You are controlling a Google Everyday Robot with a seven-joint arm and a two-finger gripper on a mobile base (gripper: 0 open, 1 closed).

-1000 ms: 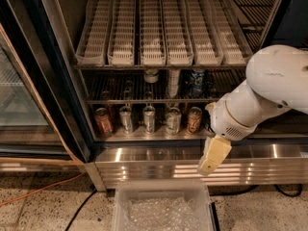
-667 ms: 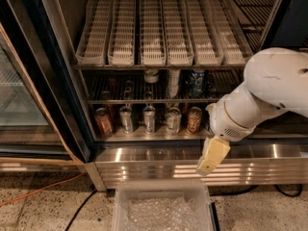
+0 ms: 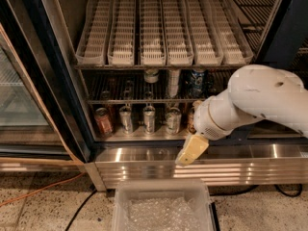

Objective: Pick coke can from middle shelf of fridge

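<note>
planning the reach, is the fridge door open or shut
Open: the glass door stands swung out left, shelves exposed. The gripper hangs low before the steel base panel.

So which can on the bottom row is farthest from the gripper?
The orange-red can at the row's left end; the gripper hangs below the row's right end, nearer the silver cans.

The arm is a bulky, smooth white shell of rounded segments, with a thin dark seam ringing the round wrist joint and a small dark dot on its upper side. At its lower left end, low in mid-view, sits the pale cream-yellow, blocky pincer.
</note>
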